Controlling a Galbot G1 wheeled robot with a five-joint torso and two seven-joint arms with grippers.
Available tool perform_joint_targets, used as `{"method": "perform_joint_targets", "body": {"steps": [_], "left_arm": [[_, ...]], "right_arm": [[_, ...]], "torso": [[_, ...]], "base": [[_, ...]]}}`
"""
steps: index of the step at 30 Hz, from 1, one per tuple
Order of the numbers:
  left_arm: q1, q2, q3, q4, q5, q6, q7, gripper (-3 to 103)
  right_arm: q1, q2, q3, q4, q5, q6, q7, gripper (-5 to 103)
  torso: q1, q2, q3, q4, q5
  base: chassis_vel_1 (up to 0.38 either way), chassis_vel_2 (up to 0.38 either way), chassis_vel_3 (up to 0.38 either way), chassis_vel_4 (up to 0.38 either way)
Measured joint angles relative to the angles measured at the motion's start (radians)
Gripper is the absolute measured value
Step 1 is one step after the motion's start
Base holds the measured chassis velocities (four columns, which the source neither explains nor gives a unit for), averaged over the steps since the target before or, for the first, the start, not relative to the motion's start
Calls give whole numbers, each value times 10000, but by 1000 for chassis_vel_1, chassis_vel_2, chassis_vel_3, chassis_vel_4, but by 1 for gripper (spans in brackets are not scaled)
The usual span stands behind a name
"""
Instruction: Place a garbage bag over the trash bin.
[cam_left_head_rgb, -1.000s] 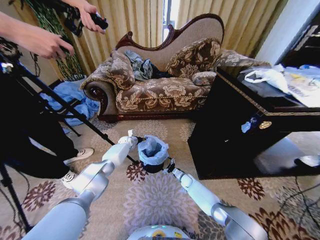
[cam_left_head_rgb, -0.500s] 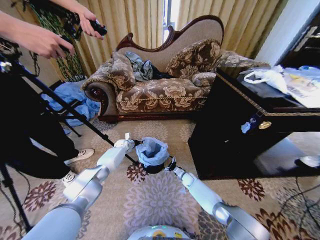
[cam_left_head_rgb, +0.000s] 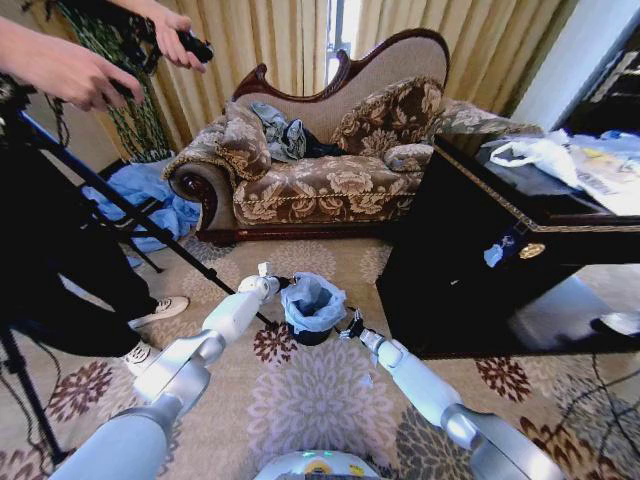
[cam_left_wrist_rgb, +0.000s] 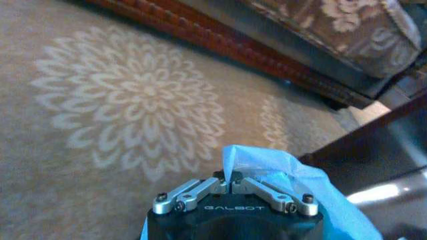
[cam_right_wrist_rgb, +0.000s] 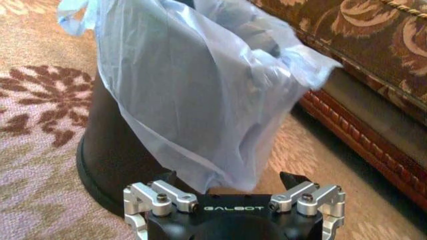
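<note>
The small black trash bin (cam_left_head_rgb: 311, 334) stands on the patterned carpet in front of the sofa. The pale blue garbage bag (cam_left_head_rgb: 312, 300) sits in its mouth and hangs down over the outside. My left gripper (cam_left_head_rgb: 276, 285) is at the bag's left rim. In the left wrist view that left gripper (cam_left_wrist_rgb: 231, 181) is shut on a fold of the garbage bag (cam_left_wrist_rgb: 267, 165). My right gripper (cam_left_head_rgb: 350, 325) is low at the bin's right side. In the right wrist view the right gripper (cam_right_wrist_rgb: 230, 180) is open, with the garbage bag (cam_right_wrist_rgb: 200, 95) hanging down the trash bin (cam_right_wrist_rgb: 107, 160) just ahead of its fingers.
A brown floral sofa (cam_left_head_rgb: 330, 170) stands behind the bin. A tall black cabinet (cam_left_head_rgb: 500, 260) is close on the right. Tripod legs (cam_left_head_rgb: 150, 225) and a person's shoes (cam_left_head_rgb: 165, 310) are on the left, with a blue cloth heap (cam_left_head_rgb: 140, 195) behind them.
Both grippers and the bag have shifted a little to the right. The bag's top looks more open than a second ago.
</note>
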Motion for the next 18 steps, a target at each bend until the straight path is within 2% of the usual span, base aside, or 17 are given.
{"method": "perform_joint_targets", "body": {"steps": [2,8,13,16,18], "left_arm": [[34,-39,-250,331,168,-127,89,0],[234,-11,-571,315,174,-164,123,0],[521,42,-871,-147,-182,6,-228,0],[673,119,-897,-401,-286,19,-303,0],[691,145,-885,-440,-288,18,-292,0]], "right_arm": [[0,-12,75,57,-73,10,111,100],[36,-215,201,220,-169,231,366,100],[55,-502,506,681,-379,432,723,100],[-36,-852,892,1515,-447,345,1041,100],[-210,-1210,984,2589,-375,-8,1278,100]], "torso": [[0,0,0,0,0],[-2,1,-4,-7,-3],[-1,0,-1,0,-1],[-1,0,-1,2,-1],[0,-1,0,0,-3]], "base": [[0,0,0,0],[0,0,0,0],[0,0,0,0],[0,0,0,0],[0,0,0,0]]}}
